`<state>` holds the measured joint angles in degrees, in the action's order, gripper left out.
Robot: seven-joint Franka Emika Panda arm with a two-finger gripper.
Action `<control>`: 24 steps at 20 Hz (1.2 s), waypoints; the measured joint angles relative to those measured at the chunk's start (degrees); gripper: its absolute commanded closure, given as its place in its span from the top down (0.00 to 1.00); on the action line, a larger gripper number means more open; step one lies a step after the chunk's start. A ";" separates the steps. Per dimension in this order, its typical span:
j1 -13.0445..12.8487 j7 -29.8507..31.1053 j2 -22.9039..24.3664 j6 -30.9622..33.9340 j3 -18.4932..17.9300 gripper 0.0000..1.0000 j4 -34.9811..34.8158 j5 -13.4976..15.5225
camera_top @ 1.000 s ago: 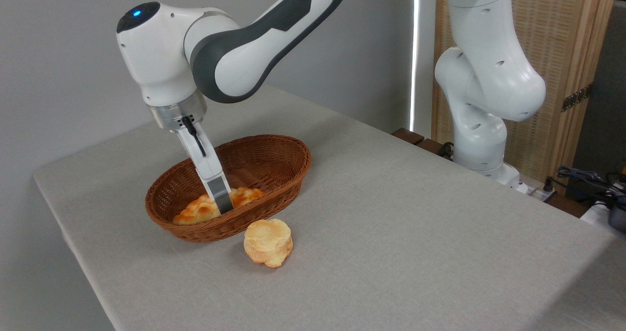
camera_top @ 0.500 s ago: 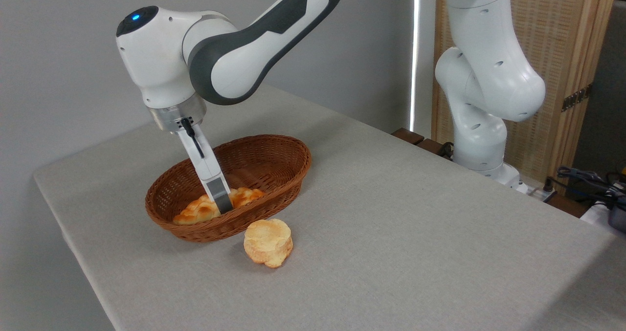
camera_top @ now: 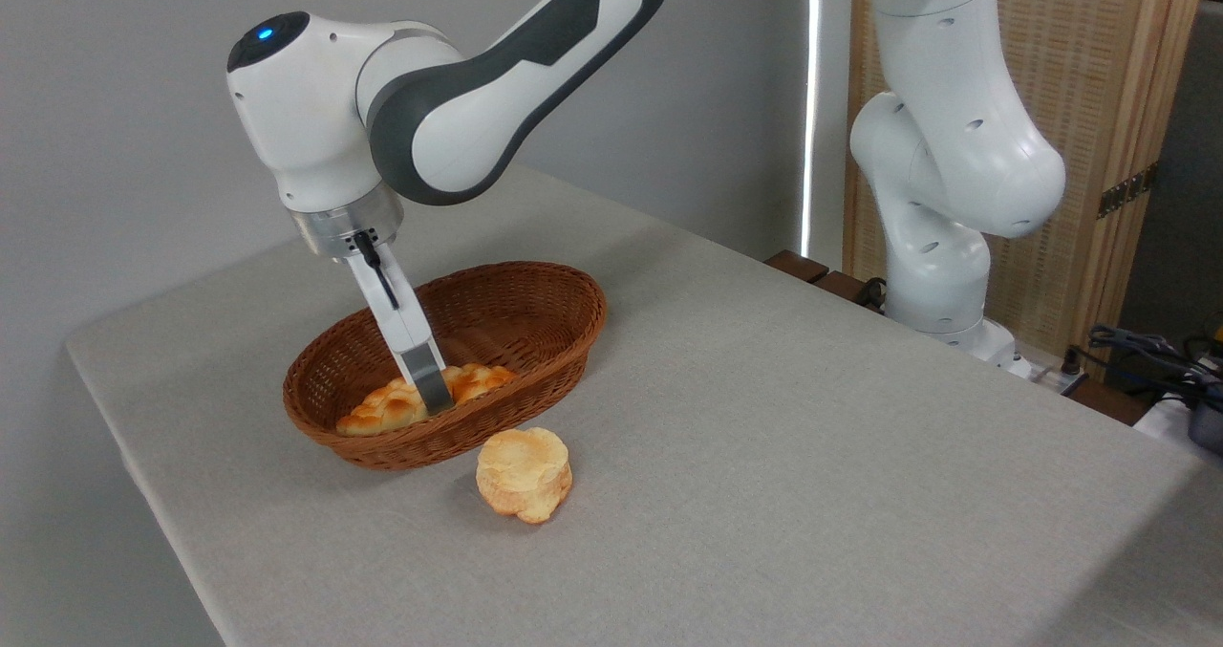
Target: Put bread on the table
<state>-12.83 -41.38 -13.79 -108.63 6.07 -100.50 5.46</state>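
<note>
tool reaches down into the oval brown wicker basket, straddling the golden braided loaf midway; grip state unclear. loaf's long axis runs 8 to 2 o'clock; bare grey-cloth bench lies toward 3.

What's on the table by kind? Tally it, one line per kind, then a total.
Braided loaves: 1, the bread in the basket, with the gripper down on it
Round buns: 1, the bun on the table
Wicker baskets: 1, the basket
Total: 3
</note>
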 measured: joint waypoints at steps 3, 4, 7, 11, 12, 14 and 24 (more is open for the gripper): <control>0.00 0.00 0.01 0.00 -0.01 0.46 0.09 0.00; 0.00 0.00 0.05 0.00 -0.03 0.46 0.19 0.00; 0.00 0.00 0.34 0.58 -0.13 0.46 0.56 0.00; 0.00 0.00 0.77 2.17 -0.16 0.46 1.10 0.00; -0.01 0.00 0.97 2.30 -0.16 0.46 1.17 0.00; -0.02 0.00 1.24 2.38 -0.15 0.46 1.25 0.00; -0.12 0.00 1.41 2.44 0.10 0.45 1.26 0.00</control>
<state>-12.95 -41.38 -12.38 -106.18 6.17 -99.24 5.46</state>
